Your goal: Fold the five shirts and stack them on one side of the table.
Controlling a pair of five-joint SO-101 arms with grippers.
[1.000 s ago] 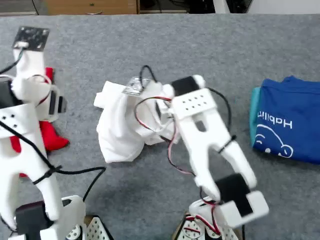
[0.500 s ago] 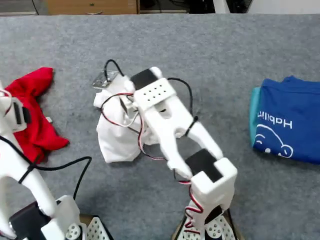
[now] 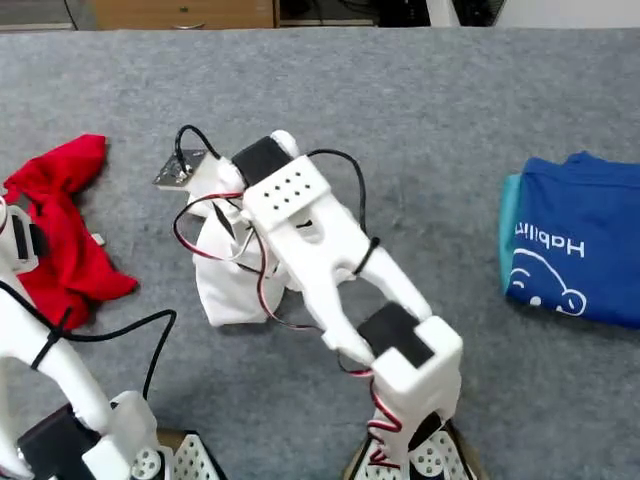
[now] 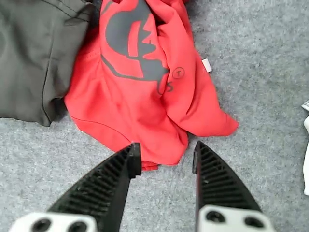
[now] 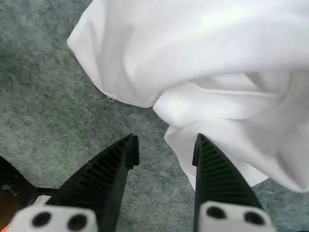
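Centrally, right end effector (image 5: pixel 165 142) parted, tips at white shirt (image 5: pixel 217 58) edge

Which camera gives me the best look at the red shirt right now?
The left wrist view: the red shirt lies crumpled just beyond the open left gripper, print up, next to a dark shirt. The high view has it at the table's left edge, partly behind the left arm.
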